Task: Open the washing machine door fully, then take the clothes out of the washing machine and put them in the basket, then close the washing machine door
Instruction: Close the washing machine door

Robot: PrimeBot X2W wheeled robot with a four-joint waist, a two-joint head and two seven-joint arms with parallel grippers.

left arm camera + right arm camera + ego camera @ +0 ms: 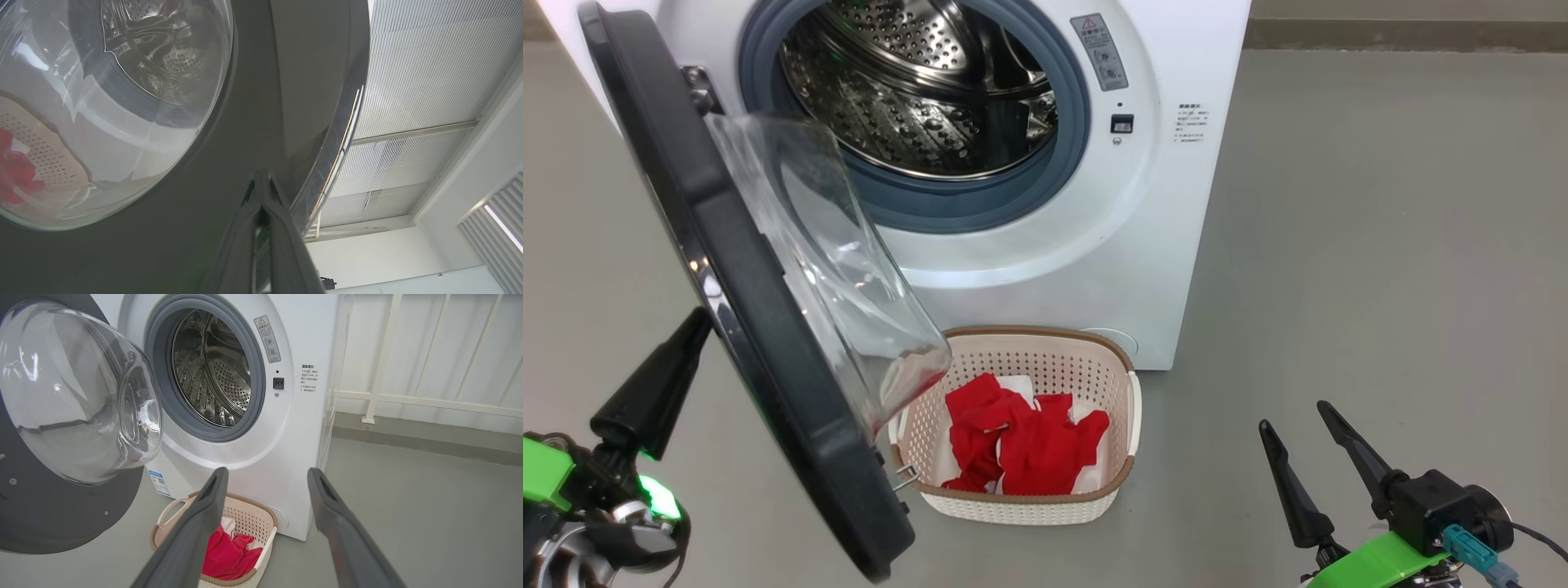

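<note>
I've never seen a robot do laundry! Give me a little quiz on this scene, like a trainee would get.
1. True or false: the red clothes lie in the basket.
2. The right gripper is: A open, holding nothing; B shut on clothes; C shut on the basket's rim.
3. Fill in: the shut left gripper is at the outer face of the open ____.
Key: 1 true. 2 A. 3 washing machine door.
</note>
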